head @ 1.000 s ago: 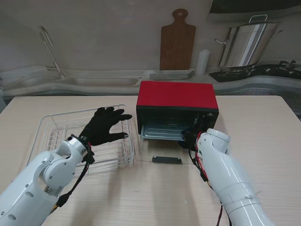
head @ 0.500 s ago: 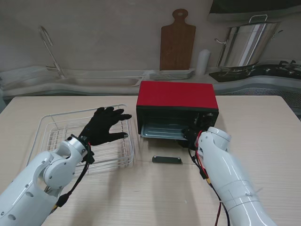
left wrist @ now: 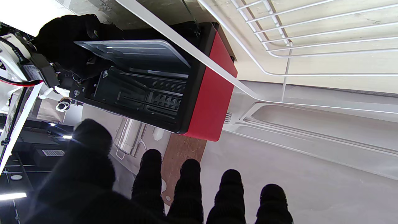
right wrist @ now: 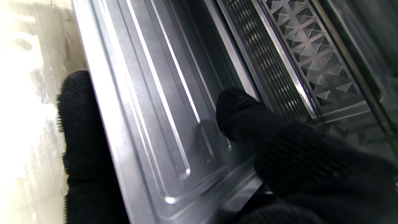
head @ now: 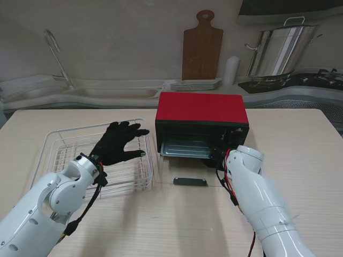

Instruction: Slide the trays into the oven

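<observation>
The red oven (head: 202,110) stands mid-table with its glass door folded down flat; the door's dark handle (head: 190,182) lies nearest me. A grey metal tray (head: 185,148) sits partly inside the oven's mouth, its front rim sticking out. My right hand (head: 218,156), in a black glove, pinches the tray's right front corner. In the right wrist view the thumb (right wrist: 236,105) rests on the tray's (right wrist: 161,109) inner floor and a finger (right wrist: 77,124) lies under the rim. My left hand (head: 118,142) hovers open, fingers spread, over the white wire rack (head: 59,150).
Along the back counter are a sink, a stack of plates (head: 195,84), a wooden cutting board (head: 202,48) and a steel stockpot (head: 278,51). The wire rack stands just left of the oven. Bare wooden table (head: 300,139) stretches to the oven's right.
The tray sticks out of the oven about as far as before, and my right hand and forearm have barely moved. The left hand has stayed where it was.
</observation>
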You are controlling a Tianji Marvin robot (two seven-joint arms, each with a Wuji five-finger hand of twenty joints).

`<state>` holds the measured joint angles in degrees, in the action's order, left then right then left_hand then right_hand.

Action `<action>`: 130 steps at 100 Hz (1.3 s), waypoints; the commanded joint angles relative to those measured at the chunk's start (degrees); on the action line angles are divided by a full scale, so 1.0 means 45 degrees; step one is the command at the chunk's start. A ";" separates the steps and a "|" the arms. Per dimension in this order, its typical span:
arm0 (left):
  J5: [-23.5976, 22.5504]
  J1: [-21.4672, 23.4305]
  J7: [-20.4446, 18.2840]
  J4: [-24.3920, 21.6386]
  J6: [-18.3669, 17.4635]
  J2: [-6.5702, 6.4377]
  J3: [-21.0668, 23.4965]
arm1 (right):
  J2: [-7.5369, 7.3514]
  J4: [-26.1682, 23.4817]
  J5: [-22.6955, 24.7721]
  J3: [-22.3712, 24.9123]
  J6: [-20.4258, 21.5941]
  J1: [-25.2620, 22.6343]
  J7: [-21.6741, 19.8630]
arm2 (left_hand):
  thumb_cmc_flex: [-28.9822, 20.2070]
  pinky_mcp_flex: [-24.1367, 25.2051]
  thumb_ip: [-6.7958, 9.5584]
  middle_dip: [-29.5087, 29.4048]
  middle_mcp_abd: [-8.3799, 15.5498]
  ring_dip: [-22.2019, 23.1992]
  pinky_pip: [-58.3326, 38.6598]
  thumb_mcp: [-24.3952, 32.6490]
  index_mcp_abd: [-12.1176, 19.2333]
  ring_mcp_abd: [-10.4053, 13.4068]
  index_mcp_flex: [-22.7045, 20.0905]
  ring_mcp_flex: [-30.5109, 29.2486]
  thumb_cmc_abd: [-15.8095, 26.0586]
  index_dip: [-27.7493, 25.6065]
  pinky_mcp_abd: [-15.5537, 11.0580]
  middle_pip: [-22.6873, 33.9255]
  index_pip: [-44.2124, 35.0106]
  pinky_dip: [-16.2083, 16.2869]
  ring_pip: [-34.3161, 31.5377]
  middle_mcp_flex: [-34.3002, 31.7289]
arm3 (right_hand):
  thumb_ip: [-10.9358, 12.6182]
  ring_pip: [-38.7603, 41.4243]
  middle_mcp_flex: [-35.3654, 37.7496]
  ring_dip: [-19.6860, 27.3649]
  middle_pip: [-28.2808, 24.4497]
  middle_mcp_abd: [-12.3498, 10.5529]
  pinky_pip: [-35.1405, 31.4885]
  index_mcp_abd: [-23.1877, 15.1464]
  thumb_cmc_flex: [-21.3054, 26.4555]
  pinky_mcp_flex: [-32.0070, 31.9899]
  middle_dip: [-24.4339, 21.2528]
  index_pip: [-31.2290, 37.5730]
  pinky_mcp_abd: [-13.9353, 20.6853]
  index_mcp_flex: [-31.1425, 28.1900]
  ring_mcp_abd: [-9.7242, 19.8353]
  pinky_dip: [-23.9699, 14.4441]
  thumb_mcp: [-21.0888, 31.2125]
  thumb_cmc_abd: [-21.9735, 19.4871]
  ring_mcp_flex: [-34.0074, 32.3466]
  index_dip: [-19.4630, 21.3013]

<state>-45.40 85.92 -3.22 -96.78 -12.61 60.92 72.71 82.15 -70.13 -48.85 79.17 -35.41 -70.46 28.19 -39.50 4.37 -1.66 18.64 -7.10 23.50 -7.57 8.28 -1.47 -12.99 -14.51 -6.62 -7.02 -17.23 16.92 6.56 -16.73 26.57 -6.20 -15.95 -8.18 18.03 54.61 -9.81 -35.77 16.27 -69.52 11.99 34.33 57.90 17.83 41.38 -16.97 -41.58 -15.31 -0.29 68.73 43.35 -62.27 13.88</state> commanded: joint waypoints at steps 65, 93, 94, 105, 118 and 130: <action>0.0026 0.0198 -0.0031 -0.0168 -0.0021 0.0104 0.0079 | -0.0243 -0.0112 0.0370 0.0250 -0.0292 -0.0821 -0.1077 | -0.0161 0.0168 0.0449 -0.0022 0.0175 -0.0164 0.0576 -0.0226 -0.0125 0.0342 0.0443 0.0406 0.0336 -0.0253 -0.0370 0.0050 -0.0063 -0.0053 0.0233 0.0533 | 0.0544 -0.0635 -0.2654 -0.0049 0.0052 0.0033 0.0210 -0.0475 -0.1569 -0.2301 0.0265 -0.0658 -0.2898 0.2182 -0.0818 -0.0089 -0.1924 -0.0855 0.1197 -0.0112; 0.0044 0.0207 -0.0022 -0.0179 -0.0001 0.0108 0.0076 | -0.0291 -0.0042 0.0392 0.0387 -0.0352 -0.0848 -0.1354 | -0.0156 0.0172 0.0443 -0.0016 0.0141 -0.0167 0.0576 -0.0205 -0.0134 0.0329 0.0424 0.0401 0.0333 -0.0262 -0.0368 0.0063 -0.0070 -0.0046 0.0233 0.0506 | 0.0597 -0.0225 -0.1270 -0.0123 0.0428 -0.0380 -0.0170 -0.0731 -0.1846 -0.2207 -0.0001 -0.0733 -0.2939 0.1848 -0.0679 -0.0157 -0.2293 -0.1039 0.0933 -0.0157; 0.0043 0.0208 -0.0020 -0.0180 -0.0001 0.0108 0.0077 | -0.0292 -0.0037 0.0388 0.0391 -0.0355 -0.0847 -0.1365 | -0.0156 0.0172 0.0443 -0.0016 0.0167 -0.0166 0.0576 -0.0204 -0.0129 0.0328 0.0425 0.0400 0.0330 -0.0262 -0.0368 0.0064 -0.0070 -0.0046 0.0233 0.0503 | 0.0598 -0.0254 -0.1183 -0.0108 0.0430 -0.0373 -0.0138 -0.0726 -0.1860 -0.2246 -0.0006 -0.0734 -0.2933 0.1859 -0.0673 -0.0146 -0.2312 -0.1040 0.0951 -0.0157; 0.0036 0.0223 -0.0009 -0.0194 0.0012 0.0110 0.0084 | -0.0282 -0.0004 0.0149 0.0477 -0.0417 -0.0839 -0.1368 | -0.0155 0.0171 0.0440 -0.0012 0.0176 -0.0167 0.0576 -0.0197 -0.0152 0.0349 0.0432 0.0398 0.0327 -0.0261 -0.0369 0.0067 -0.0065 -0.0045 0.0232 0.0501 | 0.0644 -0.0663 -0.0414 0.0098 0.0907 -0.0646 0.0165 -0.0824 -0.2029 -0.2471 -0.0242 -0.0745 -0.2883 0.2257 -0.0686 -0.0040 -0.2517 -0.1249 0.0904 -0.0135; 0.0023 0.0242 -0.0023 -0.0219 0.0044 0.0108 0.0093 | -0.0256 0.0020 -0.0003 0.0482 -0.0372 -0.0830 -0.1243 | -0.0152 0.0170 0.0436 0.0012 0.0181 -0.0141 0.0565 -0.0190 -0.0147 0.0316 0.0438 0.0380 0.0327 -0.0256 -0.0374 0.0091 -0.0053 -0.0031 0.0200 0.0500 | 0.0698 -0.0112 -0.0282 -0.0145 0.0693 -0.0441 -0.0376 -0.0842 -0.1974 -0.2138 -0.0099 -0.0459 -0.2638 0.2418 -0.0678 -0.0292 -0.2568 -0.1247 0.0529 0.0002; 0.0021 0.0247 -0.0038 -0.0230 0.0061 0.0106 0.0095 | -0.0290 0.0000 0.0087 0.0462 -0.0383 -0.0856 -0.1386 | -0.0147 0.0174 0.0435 0.0030 0.0160 -0.0106 0.0553 -0.0181 -0.0158 0.0232 0.0444 0.0367 0.0326 -0.0257 -0.0367 0.0105 -0.0052 -0.0012 0.0180 0.0485 | 0.0695 0.0236 -0.0938 -0.0292 0.0122 -0.0855 -0.0601 -0.1159 -0.2023 -0.2179 0.0191 -0.0375 -0.2680 0.2815 -0.0467 -0.0510 -0.2695 -0.1345 0.0690 0.0057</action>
<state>-45.38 86.62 -2.45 -97.11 -12.60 61.07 73.02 80.99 -72.01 -49.49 81.55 -36.88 -72.68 22.68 -39.50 4.37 -1.66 18.64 -7.10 23.48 -7.57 8.28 -1.47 -12.98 -14.51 -6.62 -7.02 -17.69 16.92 6.56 -16.75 26.57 -6.20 -15.95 -7.09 17.98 51.61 -10.49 -33.64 14.63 -69.92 10.34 27.28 53.25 17.64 38.39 -20.76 -33.33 -17.87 -1.75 58.92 37.47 -57.11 13.77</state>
